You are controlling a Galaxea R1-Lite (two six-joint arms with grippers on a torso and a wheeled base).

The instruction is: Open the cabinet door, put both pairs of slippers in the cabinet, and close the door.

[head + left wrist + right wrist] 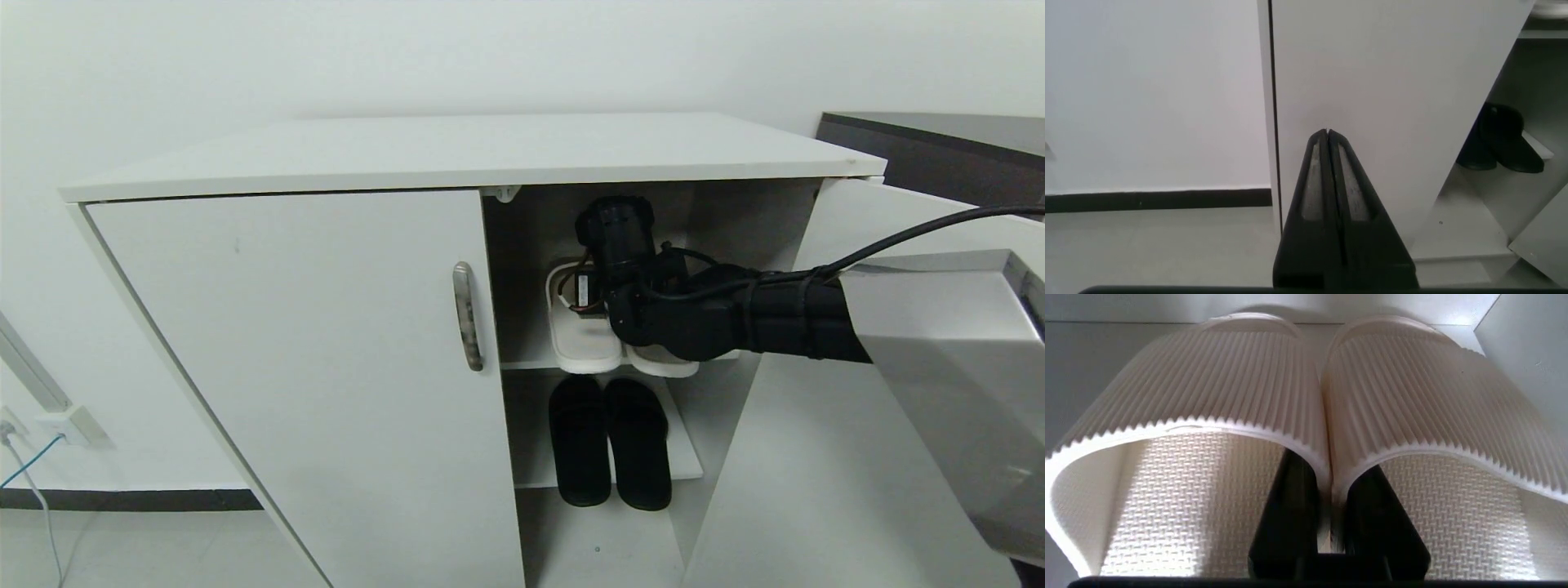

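against a white wall (163, 65), a white cabinet (457, 151) is standing with its right door (816, 457) open and the black slippers (608, 445) lying on its lower shelf (686, 465). the right gripper (1329, 469) is pinching the adjoining straps of the white slippers (1217, 384) resting on the upper shelf (522, 359), while the left gripper (1328, 143) is hovering, fingers pressed together, before the closed left door (1372, 82).

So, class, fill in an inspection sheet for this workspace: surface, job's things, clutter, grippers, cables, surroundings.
Surface: white cabinet, left door shut, right door open.
Job's things: white slippers on the upper shelf; black slippers on the lower shelf.
Clutter: nothing seen.
Grippers: right gripper inside the cabinet, shut on the white slippers; left gripper shut, facing the left door.
Cables: black cable along the right arm; thin cables at a wall socket.
Surroundings: white wall, black skirting.
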